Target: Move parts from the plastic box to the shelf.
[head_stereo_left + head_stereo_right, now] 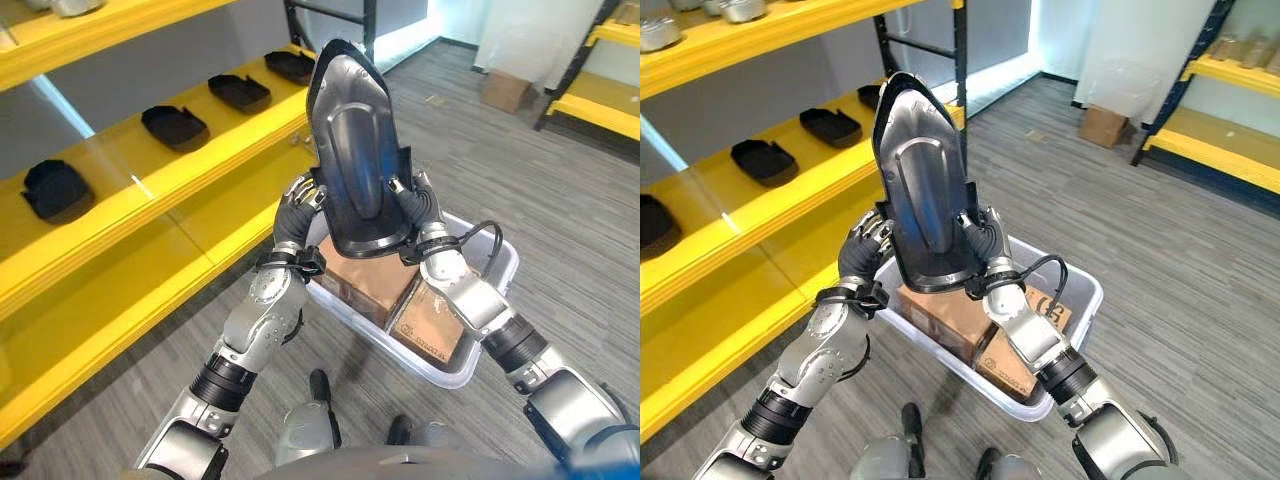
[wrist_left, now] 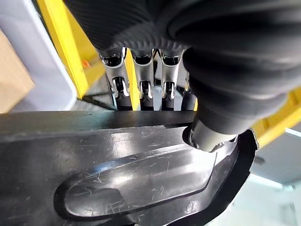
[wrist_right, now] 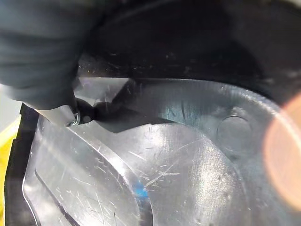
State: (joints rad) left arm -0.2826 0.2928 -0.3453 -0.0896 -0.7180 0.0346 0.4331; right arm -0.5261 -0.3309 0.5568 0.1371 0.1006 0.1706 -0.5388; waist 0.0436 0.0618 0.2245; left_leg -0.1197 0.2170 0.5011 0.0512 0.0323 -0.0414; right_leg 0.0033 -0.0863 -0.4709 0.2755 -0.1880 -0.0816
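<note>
A large black moulded plastic part (image 1: 352,150) stands upright in the air above the clear plastic box (image 1: 505,265), its pointed end up. My left hand (image 1: 300,205) grips its lower left edge. In the left wrist view the fingers (image 2: 141,75) lie behind the edge and the thumb (image 2: 207,136) presses on the part's face (image 2: 141,179). My right hand (image 1: 420,215) holds the lower right edge, its thumb (image 3: 61,108) on the part (image 3: 188,165). Two brown cardboard boxes (image 1: 370,280) lie in the plastic box. The yellow shelf (image 1: 150,190) runs along my left.
Several smaller black parts (image 1: 175,127) sit in a row on the shelf's middle board, with gaps between them. A black shelf post (image 1: 960,60) stands behind the held part. Another yellow rack (image 1: 600,100) and a cardboard box (image 1: 505,90) are far right on the grey carpet.
</note>
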